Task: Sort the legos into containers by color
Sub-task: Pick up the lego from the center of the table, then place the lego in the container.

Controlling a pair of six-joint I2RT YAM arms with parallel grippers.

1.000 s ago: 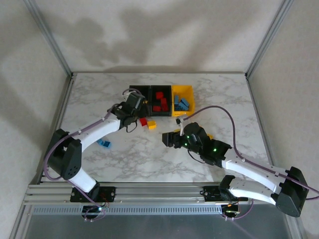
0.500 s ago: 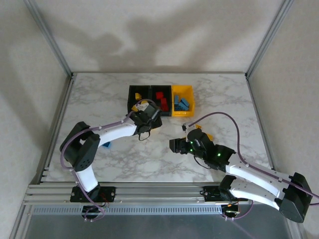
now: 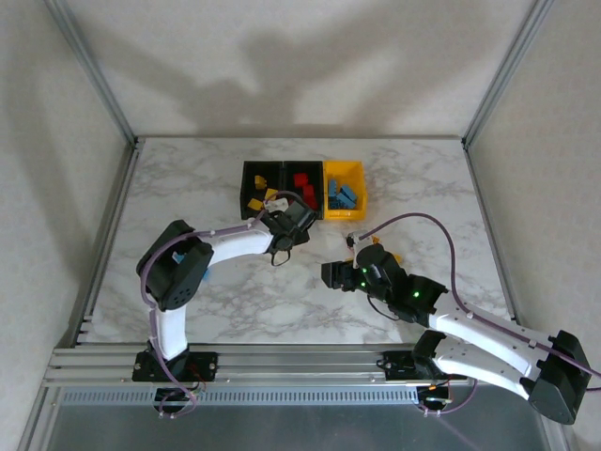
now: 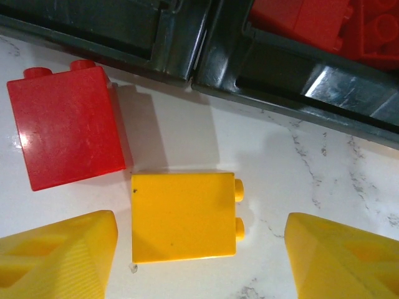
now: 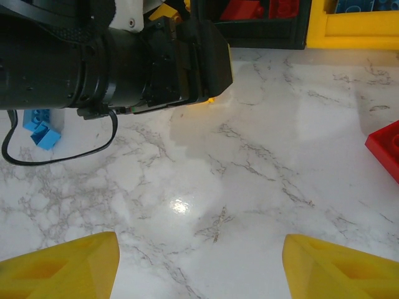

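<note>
**Top view:** the containers (image 3: 283, 169) sit in a row at far centre of the marble tabletop (image 3: 188, 178).
- Left black bin (image 3: 245, 188) holds yellow bricks (image 3: 254, 203).
- Middle black bin (image 3: 302, 165) holds red bricks (image 3: 301, 188).
- Yellow bin (image 3: 361, 188), on the right, holds blue bricks (image 3: 346, 196).
- Left claw (image 3: 285, 225) is low over the tabletop, just near-side of the black bins. Its jaw state isn't readable from up here.
- Right claw (image 3: 329, 275) is mid-table, nearer and to the right of the left claw, well apart from the bins.

**Left wrist:** left claw (image 4: 202, 258) is spread, with one of its yellow fingers (image 4: 62, 255) low on each side.
- A loose yellow brick (image 4: 184, 215) lies flat on the marble between them, studs pointing right. There is a small gap to the left finger and a wider one to the right, with no contact visible.
- A loose red brick (image 4: 65, 128) lies just far-left of it, studs toward the bins, with a narrow gap between the two.
- Beyond them are the near walls of the two black bins (image 4: 187, 37), with red bricks (image 4: 312, 18) inside the right-hand one.

**Right wrist:** right claw (image 5: 199, 268) is spread, with bare marble between its fingers (image 5: 62, 265).
- The black body of the left claw (image 5: 124, 56) is ahead on the left.
- A loose blue brick (image 5: 40, 128) lies on the tabletop at the left edge.
- Another red brick (image 5: 386, 149) is cut off at the right edge.
- The middle black bin (image 5: 262, 28) and the yellow bin (image 5: 355, 31) are at the far side.
</note>
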